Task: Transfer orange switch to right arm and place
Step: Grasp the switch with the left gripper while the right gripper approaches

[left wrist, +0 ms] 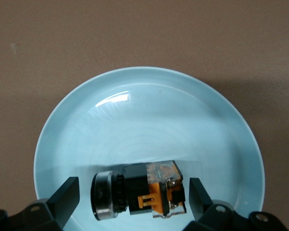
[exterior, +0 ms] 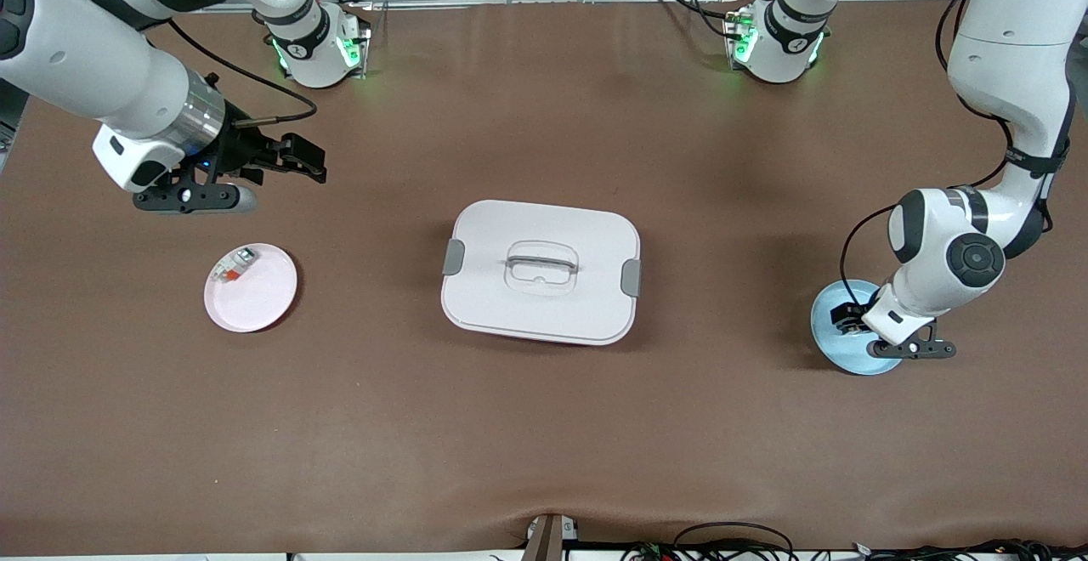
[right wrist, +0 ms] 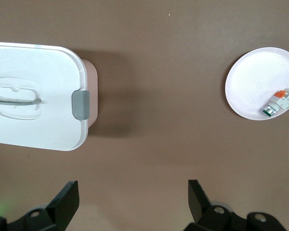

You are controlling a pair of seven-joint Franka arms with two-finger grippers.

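**Left gripper poised over the switch on the blue plate**

The orange switch (left wrist: pixel 139 195) lies on its side on the blue plate (left wrist: pixel 135 115) at the left arm's end of the table. Its long axis runs across the gap between the left gripper's (left wrist: pixel 134 198) two spread fingers (left wrist: pixel 67 195), one at each end, neither touching it yet. Closing would likely pinch it lengthwise.

The left arm is plainly the nearer one. The right gripper (exterior: pixel 285 161) hangs with its jaws apart over bare table at its own end, waiting, well apart from the switch.

By count: one switch, two plates (blue, and pink (exterior: pixel 270 293)), one small white and orange part (exterior: pixel 234 265) on the pink plate, one lidded white box (exterior: pixel 541 272) between the plates.
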